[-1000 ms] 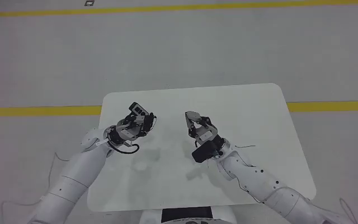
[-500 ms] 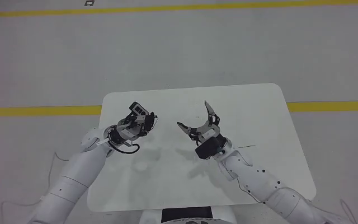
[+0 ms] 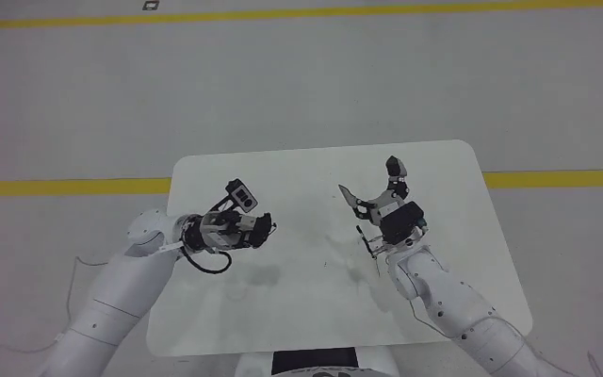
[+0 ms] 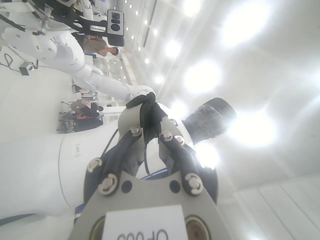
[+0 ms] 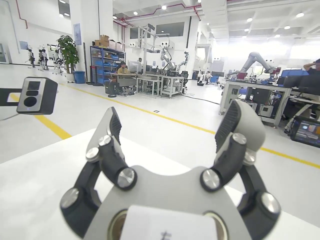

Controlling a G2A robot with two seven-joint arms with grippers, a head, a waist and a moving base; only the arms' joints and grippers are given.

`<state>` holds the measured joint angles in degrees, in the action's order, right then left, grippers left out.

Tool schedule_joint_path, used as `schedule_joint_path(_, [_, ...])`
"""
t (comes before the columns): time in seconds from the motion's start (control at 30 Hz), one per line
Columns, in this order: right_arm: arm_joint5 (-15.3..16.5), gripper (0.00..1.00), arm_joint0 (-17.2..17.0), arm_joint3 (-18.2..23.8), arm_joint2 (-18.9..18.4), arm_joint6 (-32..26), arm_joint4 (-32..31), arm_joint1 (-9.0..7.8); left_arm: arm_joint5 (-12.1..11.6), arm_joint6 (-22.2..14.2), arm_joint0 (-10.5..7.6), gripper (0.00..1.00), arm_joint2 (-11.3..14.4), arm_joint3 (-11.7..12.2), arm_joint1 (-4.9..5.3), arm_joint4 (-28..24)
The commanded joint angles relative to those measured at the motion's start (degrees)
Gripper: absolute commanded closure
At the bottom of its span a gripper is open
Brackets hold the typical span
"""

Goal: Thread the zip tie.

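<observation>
Left side of the white table (image 3: 443, 170): the left gripper (image 3: 252, 229) is hanging well above the surface. Its fingers are clamping a black zip tie (image 4: 149, 116). In the left wrist view a dark lump of the tie is sticking out past the fingertips, and a thin black strap is curving back down between the fingers toward the palm. I cannot tell which end is the head.

The right gripper (image 5: 172, 116) is sitting well apart from it, over the right half of the table. It is gaping wide and carrying nothing, with both ribbed pads (image 5: 226, 123) showing bare.

A thin dark line (image 3: 370, 251) is lying just beside the right wrist. It is too fine to tell whether it is cable or tie.

Reading of the step: the tie is looking secured on one side and not yet threaded, and the free arm is looking like the one to fetch the loose end.

To do this well:
- The right fingers should be closing on the strap near its tip, so that little of it is flopping beyond the pads.
- The left gripper should be keeping the slot facing the incoming tip.
- The approach should be running along the slot's axis, slow and straight.

Risks: the strap is springy and may be bowing away, and a squeeze too far from the tip may be letting it buckle at the slot.
</observation>
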<state>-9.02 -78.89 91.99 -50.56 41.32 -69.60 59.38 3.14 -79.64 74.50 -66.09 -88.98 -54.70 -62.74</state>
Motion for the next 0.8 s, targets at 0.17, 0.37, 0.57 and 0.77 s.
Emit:
schedule_joint_path(0.17, [0.0, 0.0, -0.7, 1.2, -1.2, -0.6, 0.5, 0.15, -0.2, 2.6, 0.34, 1.0, 0.5, -2.7, -0.08, 1.8])
schedule_joint_path(0.37, [0.7, 0.0, -2.8, 2.8, -3.9, 1.0, 2.5, 0.21, -0.4, 3.4, 1.17, 1.0, 0.2, -5.0, 0.03, 2.7])
schedule_joint_path(0.57, [0.7, 0.0, -2.8, 2.8, -3.9, 1.0, 2.5, 0.21, -0.4, 3.4, 1.17, 1.0, 0.2, -5.0, 0.03, 2.7])
schedule_joint_path(0.77, [0.7, 0.0, -2.8, 2.8, -3.9, 1.0, 2.5, 0.21, -0.4, 3.4, 1.17, 1.0, 0.2, -5.0, 0.03, 2.7])
